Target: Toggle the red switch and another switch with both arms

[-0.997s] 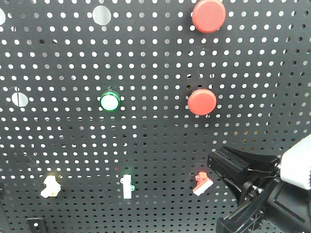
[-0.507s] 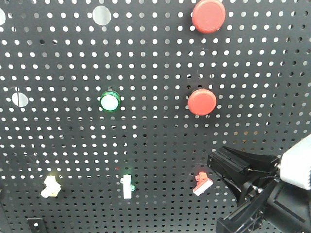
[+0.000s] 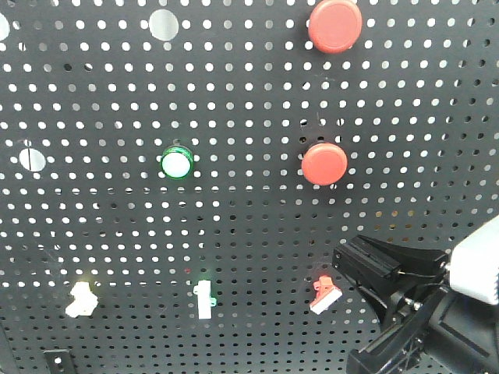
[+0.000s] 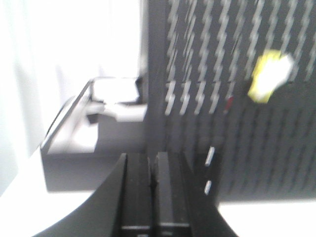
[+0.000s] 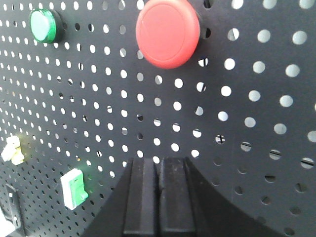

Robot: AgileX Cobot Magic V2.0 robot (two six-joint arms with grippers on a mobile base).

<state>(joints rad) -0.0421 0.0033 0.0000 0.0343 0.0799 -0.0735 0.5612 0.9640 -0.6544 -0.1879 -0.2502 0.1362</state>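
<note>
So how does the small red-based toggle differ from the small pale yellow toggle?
The small red-based toggle sits low on the right, beside the right gripper; the small pale yellow toggle sits far left, alone. Their bases differ: red versus yellow. Both are tiny, with white levers.

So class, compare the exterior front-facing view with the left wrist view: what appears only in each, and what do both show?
Only the front view shows the red switch, two round red push buttons, the green indicator light and the right gripper. Only the left wrist view shows the left gripper's closed fingers and a blurry grey tray beside the board. Both show the black pegboard and the yellow switch.
</note>
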